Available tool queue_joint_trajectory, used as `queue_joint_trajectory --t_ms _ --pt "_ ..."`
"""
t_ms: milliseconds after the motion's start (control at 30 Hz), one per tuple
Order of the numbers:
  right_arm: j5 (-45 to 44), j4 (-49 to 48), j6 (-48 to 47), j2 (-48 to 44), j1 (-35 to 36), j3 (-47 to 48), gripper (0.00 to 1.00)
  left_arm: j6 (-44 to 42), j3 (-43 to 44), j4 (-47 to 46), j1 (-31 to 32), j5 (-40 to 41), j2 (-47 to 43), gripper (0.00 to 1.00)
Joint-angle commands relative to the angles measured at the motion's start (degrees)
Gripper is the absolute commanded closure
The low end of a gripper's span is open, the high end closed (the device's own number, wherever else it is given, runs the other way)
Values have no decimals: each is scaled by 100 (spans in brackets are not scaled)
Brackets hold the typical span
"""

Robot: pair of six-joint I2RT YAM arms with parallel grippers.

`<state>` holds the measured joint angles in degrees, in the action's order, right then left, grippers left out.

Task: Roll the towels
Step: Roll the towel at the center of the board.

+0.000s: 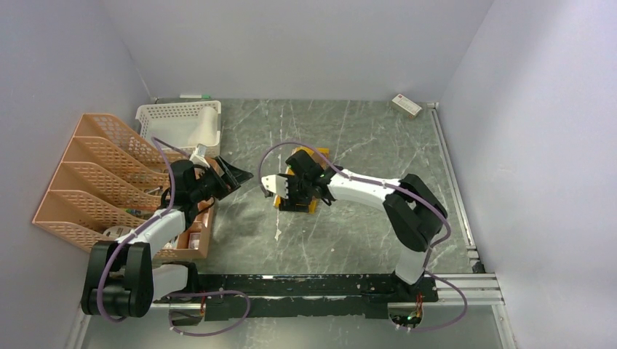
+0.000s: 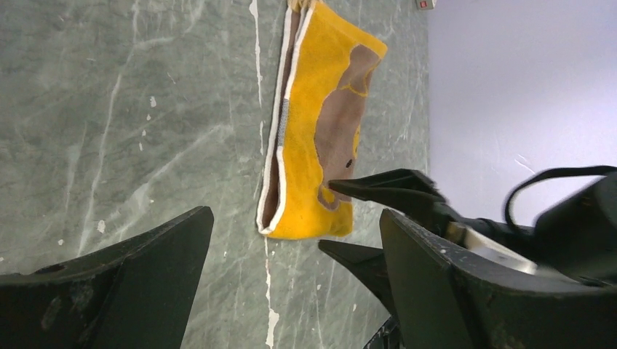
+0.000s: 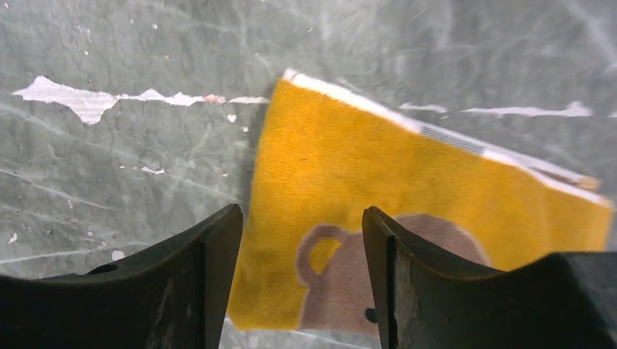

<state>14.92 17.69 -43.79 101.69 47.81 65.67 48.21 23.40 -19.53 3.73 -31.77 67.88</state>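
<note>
A mustard-yellow towel [image 3: 407, 189] with a brown bear marking and a white lining lies folded into a long strip on the grey marble table [image 1: 364, 233]. My right gripper [image 3: 302, 243] hangs open over its end, jaws partly apart. In the left wrist view one right finger [image 2: 385, 187] rests on the towel [image 2: 320, 123] and the other finger [image 2: 356, 260] sits just off its end. In the top view the right gripper [image 1: 293, 198] covers most of the towel [image 1: 318, 153]. My left gripper [image 1: 234, 174] is wide open and empty, left of the towel and apart from it [image 2: 298, 291].
A peach file rack [image 1: 87, 174] and a white mesh basket [image 1: 178, 116] stand at the back left. An off-white cloth [image 1: 209, 125] lies in the basket. A small white-and-red box [image 1: 406, 106] sits at the back right. A brown tray [image 1: 205, 231] is beside the left arm.
</note>
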Motion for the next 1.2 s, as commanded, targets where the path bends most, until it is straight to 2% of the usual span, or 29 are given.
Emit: queue_joint_trajectory --t_ms 0,200,333,367,467,533,633,833,1000,1167 --pt "110 236 109 256 11 -53 38 87 -93 -517 -65 -295 -28 4" --pt "71 -15 243 452 12 -88 40 118 -179 -686 -65 -398 75 4" --pt "101 104 188 673 9 78 49 136 -246 -741 -65 -387 111 4" --pt "141 204 205 729 -10 137 55 120 -261 -749 -65 -387 112 4" --pt "525 693 278 1022 -188 538 88 81 -323 -722 -65 -351 135 4" --pt "795 738 364 1087 -322 604 100 38 -366 -702 -65 -341 133 4" --pt "1646 661 733 994 -641 677 100 -5 -438 -764 -65 -397 99 4" --pt "3879 971 1599 1176 -1444 1194 100 -352 -336 -694 -15 -721 109 4" --pt "4923 1028 2298 1591 -1920 1440 100 -286 -241 -964 281 -563 438 4" --pt "5351 1236 2544 1996 -2339 1697 100 -302 34 -1247 784 -288 1043 4"
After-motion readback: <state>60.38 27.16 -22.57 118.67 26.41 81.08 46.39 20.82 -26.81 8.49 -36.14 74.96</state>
